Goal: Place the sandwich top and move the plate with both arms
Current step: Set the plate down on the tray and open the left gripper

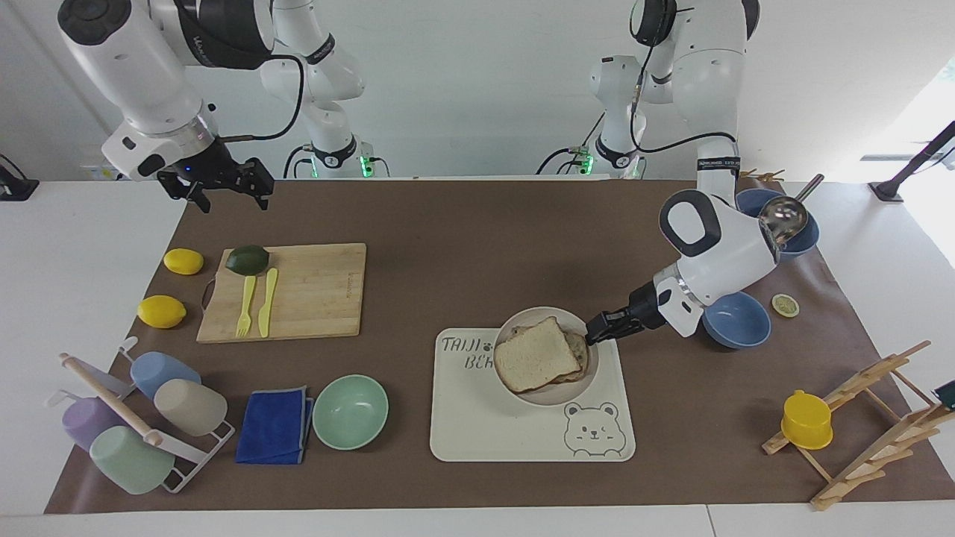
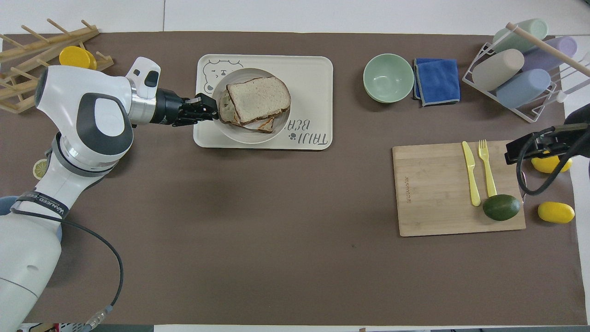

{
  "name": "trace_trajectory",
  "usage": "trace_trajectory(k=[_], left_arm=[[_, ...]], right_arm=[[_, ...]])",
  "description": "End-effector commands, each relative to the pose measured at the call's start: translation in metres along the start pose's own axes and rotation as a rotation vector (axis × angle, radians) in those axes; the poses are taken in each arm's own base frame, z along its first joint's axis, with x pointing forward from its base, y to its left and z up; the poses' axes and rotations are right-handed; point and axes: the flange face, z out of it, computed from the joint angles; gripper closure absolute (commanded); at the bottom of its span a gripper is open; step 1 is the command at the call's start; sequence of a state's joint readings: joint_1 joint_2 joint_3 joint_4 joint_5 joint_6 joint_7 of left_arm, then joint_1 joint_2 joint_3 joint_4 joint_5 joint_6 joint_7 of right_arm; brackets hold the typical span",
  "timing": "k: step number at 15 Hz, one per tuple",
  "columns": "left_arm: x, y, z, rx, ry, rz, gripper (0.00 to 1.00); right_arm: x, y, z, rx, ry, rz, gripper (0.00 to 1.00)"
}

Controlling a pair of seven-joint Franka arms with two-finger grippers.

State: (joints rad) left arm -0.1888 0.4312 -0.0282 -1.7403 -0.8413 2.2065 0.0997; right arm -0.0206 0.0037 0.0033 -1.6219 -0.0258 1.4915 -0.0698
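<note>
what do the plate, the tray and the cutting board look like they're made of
Plate: matte beige-grey with a raised rim, likely ceramic or melamine; the look leaves it open. Tray: smooth cream with a printed bear and rounded corners, probably plastic or bamboo fibre. Cutting board: pale wood, probably bamboo, with visible grain strips.
</note>
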Motion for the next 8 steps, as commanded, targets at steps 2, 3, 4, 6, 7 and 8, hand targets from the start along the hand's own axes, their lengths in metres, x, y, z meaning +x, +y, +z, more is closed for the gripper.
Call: trace_trajectory(k=[2, 3, 4, 6, 7, 8], left_arm=[[0.013, 0.002, 0.017, -0.020, 0.073, 0.015, 1.00], [0.013, 0.001, 0.021, -0.019, 0.071, 0.025, 1.00], [0.013, -0.002, 0.022, -0.017, 0.069, 0.024, 1.00], [0.012, -0.002, 0.024, -0.015, 0.068, 0.026, 1.00], [0.010, -0.001, 0.028, -0.013, 0.063, 0.033, 1.00], [0.006, 0.000, 0.035, -0.007, 0.059, 0.041, 1.00]], right_arm=[[-0.002, 0.000, -0.004, -0.015, -0.008, -0.030, 0.00], [-0.002, 0.000, -0.004, -0.015, -0.008, -0.030, 0.00], [-0.002, -0.001, -0.005, -0.016, -0.008, -0.032, 0.00], [-0.003, -0.008, -0.005, -0.017, -0.006, -0.044, 0.00], [-0.002, -0.008, -0.005, -0.017, -0.008, -0.044, 0.00], [-0.002, -0.008, -0.005, -0.017, -0.008, -0.044, 0.00]])
